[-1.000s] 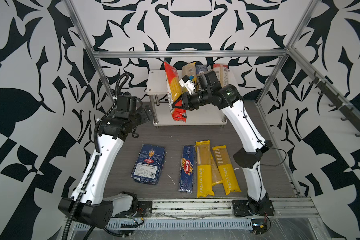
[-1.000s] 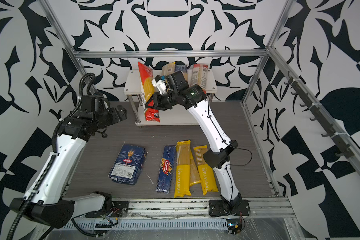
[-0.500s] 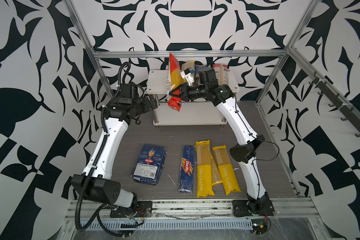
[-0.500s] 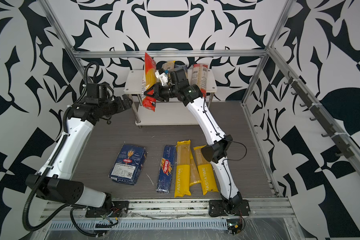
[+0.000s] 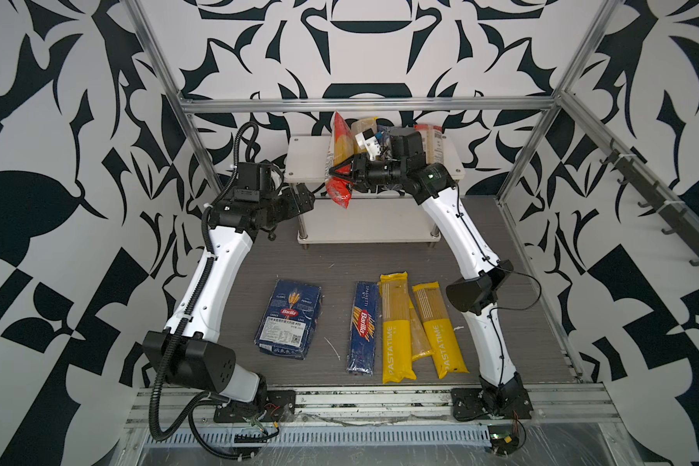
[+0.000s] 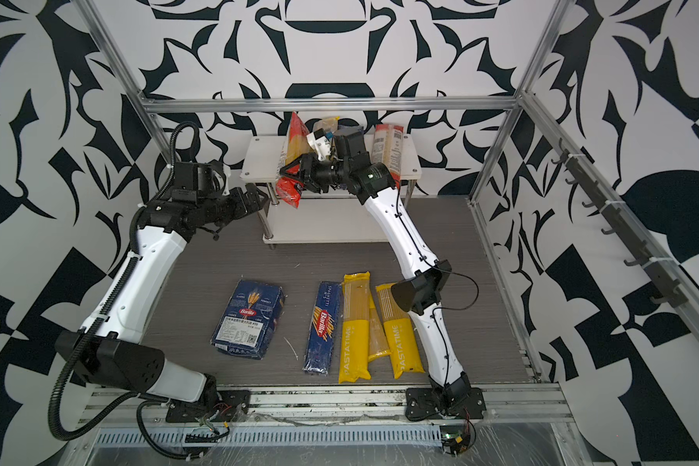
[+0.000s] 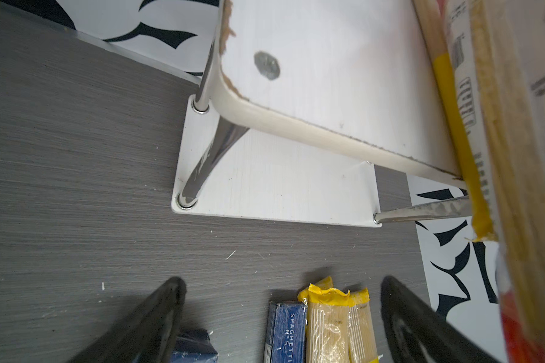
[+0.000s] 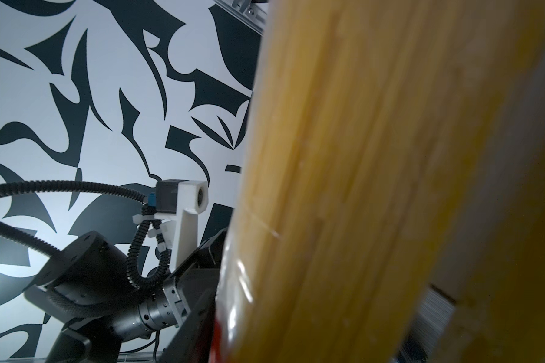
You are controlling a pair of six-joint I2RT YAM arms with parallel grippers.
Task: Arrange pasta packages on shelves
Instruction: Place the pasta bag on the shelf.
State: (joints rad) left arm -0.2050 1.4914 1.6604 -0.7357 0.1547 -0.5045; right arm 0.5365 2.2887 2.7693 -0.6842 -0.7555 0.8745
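right hand straddling the red-and-yellow spaghetti bag at the shelves, upper centre, grip impossible to tell, left hand spread wide, mid-left

**What surrounds your cell**

You have a grey wood-grain worktop framed by aluminium frame bars, with black-and-white patterned walls all around. A rail of dark hooks runs along one side wall. A slotted cable duct lies along the front edge.

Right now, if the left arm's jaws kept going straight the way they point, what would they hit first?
Probably the shelves: the left gripper, jaws open, aims at the rack's left end, near its front chrome post. Height is hard to judge, so I can't be sure.
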